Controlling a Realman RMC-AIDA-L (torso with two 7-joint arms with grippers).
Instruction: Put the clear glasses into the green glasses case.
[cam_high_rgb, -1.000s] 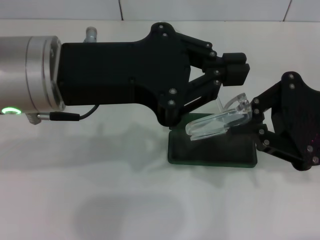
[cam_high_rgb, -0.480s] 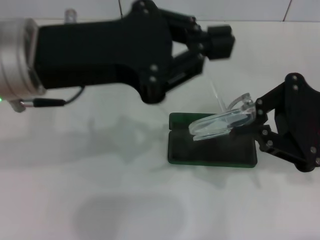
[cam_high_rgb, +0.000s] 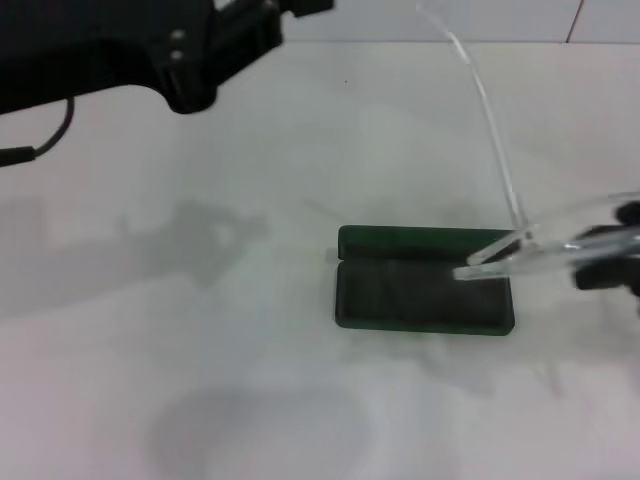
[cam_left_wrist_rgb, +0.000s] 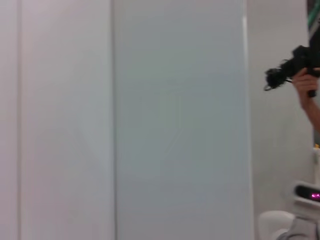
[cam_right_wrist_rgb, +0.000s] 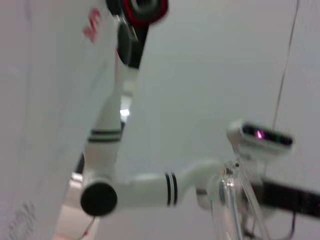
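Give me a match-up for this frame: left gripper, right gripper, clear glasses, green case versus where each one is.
Things:
1. left gripper
2. right gripper
3. clear glasses
4. green glasses case

Places or states:
A. lying open on the table
B. raised at the head view's top left, away from the case
C. at the right edge of the head view, beside the case
D. held up over the case's right end, one arm sticking upward

Pairs: 1-B, 2-C, 3-D, 4-A
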